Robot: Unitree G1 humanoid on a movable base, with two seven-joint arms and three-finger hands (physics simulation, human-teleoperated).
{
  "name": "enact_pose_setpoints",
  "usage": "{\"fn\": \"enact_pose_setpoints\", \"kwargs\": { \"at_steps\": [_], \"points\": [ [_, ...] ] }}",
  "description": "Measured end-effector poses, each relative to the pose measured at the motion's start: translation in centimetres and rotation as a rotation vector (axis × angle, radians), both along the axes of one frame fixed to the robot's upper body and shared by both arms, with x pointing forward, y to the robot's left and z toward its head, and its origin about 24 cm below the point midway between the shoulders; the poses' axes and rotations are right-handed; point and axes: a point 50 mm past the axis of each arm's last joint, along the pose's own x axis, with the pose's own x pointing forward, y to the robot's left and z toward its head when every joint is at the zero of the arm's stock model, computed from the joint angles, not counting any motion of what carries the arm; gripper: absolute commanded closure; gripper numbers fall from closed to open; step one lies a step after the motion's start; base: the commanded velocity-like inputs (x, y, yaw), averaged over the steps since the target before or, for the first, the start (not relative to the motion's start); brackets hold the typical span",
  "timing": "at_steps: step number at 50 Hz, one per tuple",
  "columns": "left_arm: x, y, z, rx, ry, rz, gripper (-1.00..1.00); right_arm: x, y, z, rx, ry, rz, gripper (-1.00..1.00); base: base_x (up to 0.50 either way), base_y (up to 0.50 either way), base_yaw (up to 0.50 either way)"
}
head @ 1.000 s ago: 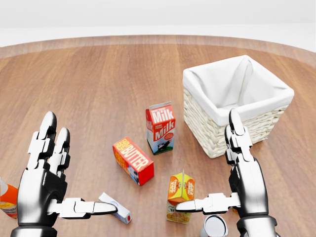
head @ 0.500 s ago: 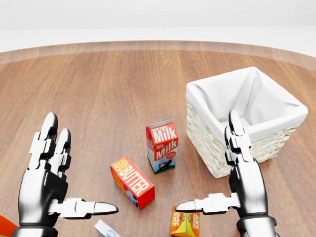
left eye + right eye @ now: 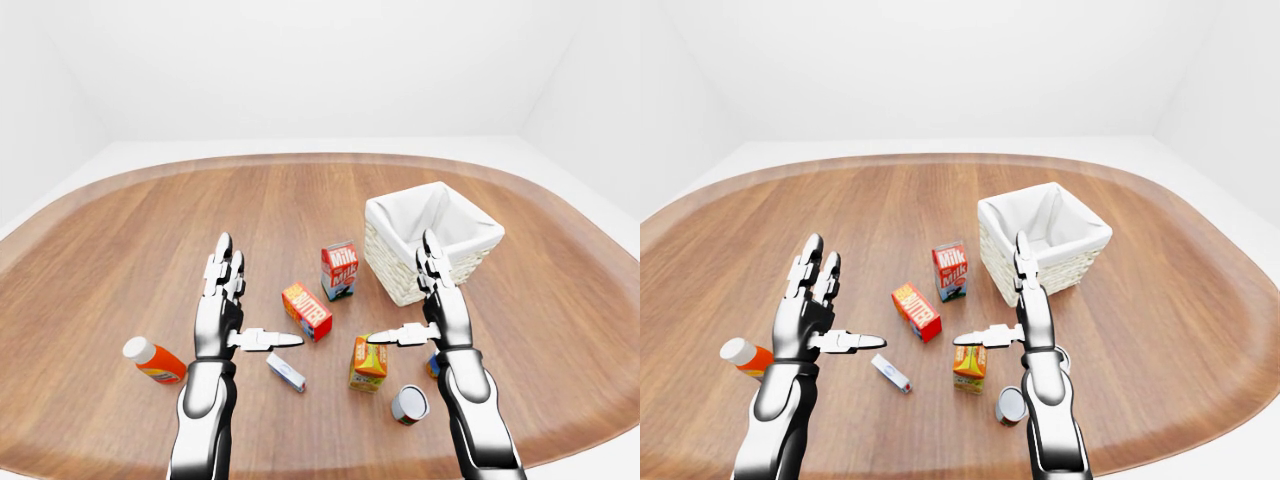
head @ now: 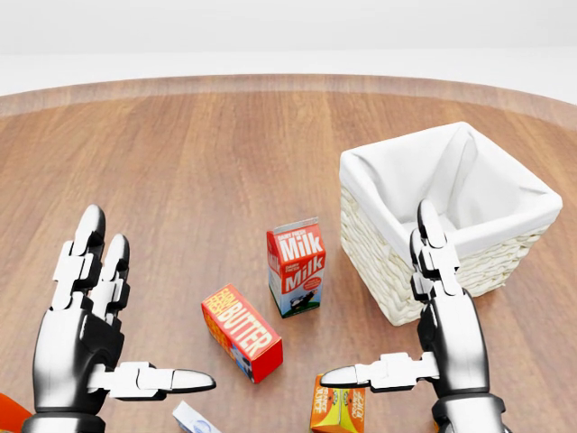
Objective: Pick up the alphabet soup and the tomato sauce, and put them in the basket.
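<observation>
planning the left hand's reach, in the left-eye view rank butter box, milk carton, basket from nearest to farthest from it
1. butter box, just right of the left hand
2. milk carton, up and right of the butter
3. basket, farthest right, past the milk

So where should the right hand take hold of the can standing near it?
The can stands upright, its round lid facing up. Judging by that, bring the open right hand down from above and close across the curved wall, not on the flat ends.
</observation>
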Motion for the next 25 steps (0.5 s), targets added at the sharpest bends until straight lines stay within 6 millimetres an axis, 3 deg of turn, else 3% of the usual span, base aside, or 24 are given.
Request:
{"fn": "enact_pose_setpoints", "kwargs": {
  "at_steps": [25],
  "points": [
    [-0.2, 0.0, -0.3, 0.009, 0.015, -0.001, -1.00, -1.1, 0.3, 0.2, -0.025, -0.008, -0.024, -1.00, 0.00, 0.00, 0.00]
  ]
}}
